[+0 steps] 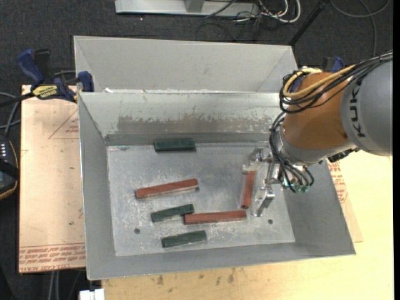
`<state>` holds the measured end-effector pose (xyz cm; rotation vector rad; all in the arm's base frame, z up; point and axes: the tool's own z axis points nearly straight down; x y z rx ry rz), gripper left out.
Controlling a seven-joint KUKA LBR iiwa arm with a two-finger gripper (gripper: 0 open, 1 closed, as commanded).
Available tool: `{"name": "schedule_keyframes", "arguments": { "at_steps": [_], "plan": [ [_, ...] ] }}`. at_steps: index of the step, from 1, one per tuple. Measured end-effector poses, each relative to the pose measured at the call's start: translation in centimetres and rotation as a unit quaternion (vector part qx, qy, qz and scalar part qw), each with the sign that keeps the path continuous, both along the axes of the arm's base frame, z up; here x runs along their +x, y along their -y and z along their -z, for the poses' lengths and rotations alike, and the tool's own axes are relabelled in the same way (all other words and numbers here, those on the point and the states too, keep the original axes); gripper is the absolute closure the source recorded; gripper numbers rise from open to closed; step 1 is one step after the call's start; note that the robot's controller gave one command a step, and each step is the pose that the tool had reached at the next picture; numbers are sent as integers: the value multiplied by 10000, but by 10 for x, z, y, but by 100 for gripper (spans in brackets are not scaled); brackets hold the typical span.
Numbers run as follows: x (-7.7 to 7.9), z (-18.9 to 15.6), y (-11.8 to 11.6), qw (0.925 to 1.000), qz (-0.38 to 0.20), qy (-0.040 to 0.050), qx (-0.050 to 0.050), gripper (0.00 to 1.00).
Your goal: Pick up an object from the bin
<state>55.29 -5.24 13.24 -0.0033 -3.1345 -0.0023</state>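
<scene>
The grey metal bin (94, 167) is seen with 6 short bars spread on its floor, 3 red-brown and 3 dark green. The arm (319, 120) is brought in from the right. The gripper (260, 189) is set low at the right side of the floor, close against a red-brown bar (247, 192) that lies lengthwise toward the back wall. Whether the gripper is open or clamped on that bar cannot be told. A second red-brown bar (214, 217) is found just left of its near end, and a dark green bar is right against its left end. The grasping step is judged to be in hand. Next, a firm closure across the bar's narrow sides is called for, then a straight lift.
</scene>
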Motion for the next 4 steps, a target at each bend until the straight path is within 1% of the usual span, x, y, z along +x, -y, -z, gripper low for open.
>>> {"name": "schedule_keyframes", "arguments": {
  "at_steps": [1, 2, 3, 4],
  "plan": [
    [2, -4, 0, 10000, -7, 39, -4, 0],
    [-27, 55, -39, 9910, -1332, 109, -4, 100],
    [-27, 55, -39, 9910, -1336, 109, -5, 100],
    [-8, -123, -57, 9935, -1137, 97, -5, 100]
  ]
}}
